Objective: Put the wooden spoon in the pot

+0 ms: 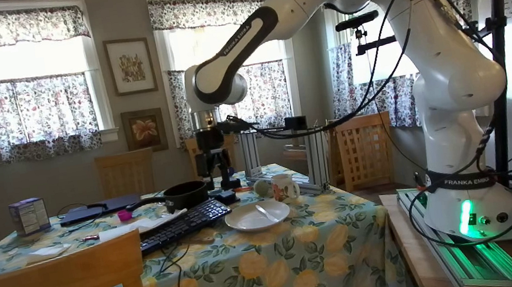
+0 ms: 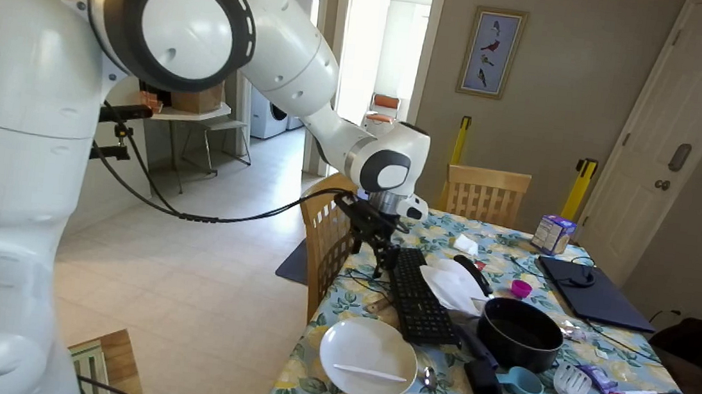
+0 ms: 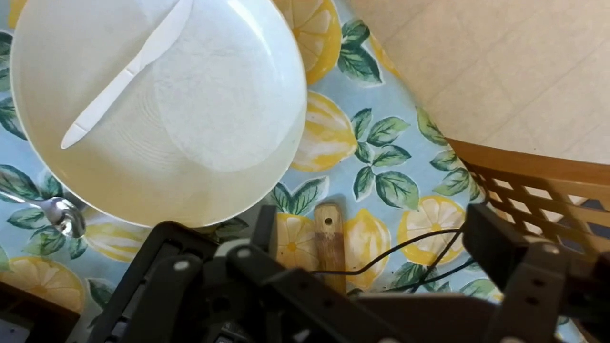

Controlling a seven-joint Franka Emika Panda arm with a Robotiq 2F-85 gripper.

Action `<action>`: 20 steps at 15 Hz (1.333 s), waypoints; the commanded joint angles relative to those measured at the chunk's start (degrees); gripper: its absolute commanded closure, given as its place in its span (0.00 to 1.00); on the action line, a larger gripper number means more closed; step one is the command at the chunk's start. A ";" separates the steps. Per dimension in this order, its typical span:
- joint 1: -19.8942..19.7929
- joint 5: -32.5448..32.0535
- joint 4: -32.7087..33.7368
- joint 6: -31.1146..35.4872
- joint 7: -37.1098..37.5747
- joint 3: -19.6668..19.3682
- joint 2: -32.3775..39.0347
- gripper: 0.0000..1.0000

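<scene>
The wooden spoon (image 3: 330, 243) lies on the lemon tablecloth. In the wrist view its flat handle end with a hole shows, and the rest is hidden behind my gripper. In an exterior view a small part of the spoon (image 2: 379, 305) shows beside the keyboard. My gripper (image 3: 376, 233) is open and empty, pointing down above the handle, which appears between the fingers, nearer the left one. The gripper also shows in both exterior views (image 1: 219, 177) (image 2: 369, 260). The black pot (image 1: 185, 196) stands upright beyond the keyboard and also shows in an exterior view (image 2: 516, 351). It is out of the wrist view.
A white plate (image 3: 228, 119) with a white plastic knife lies beside the spoon. A black keyboard (image 2: 422, 297) lies between spoon and pot. Thin black cables (image 3: 400, 250) cross the spoon handle. A chair (image 3: 529, 159) stands at the table edge. A mug (image 1: 283, 187) stands near the plate.
</scene>
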 commanded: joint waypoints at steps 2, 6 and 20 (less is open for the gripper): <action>0.39 1.01 3.68 5.68 -0.82 0.47 7.35 0.00; 0.85 1.24 7.44 8.37 -1.79 1.53 13.17 0.00; 2.42 -3.33 18.99 8.26 -2.27 0.12 23.70 0.00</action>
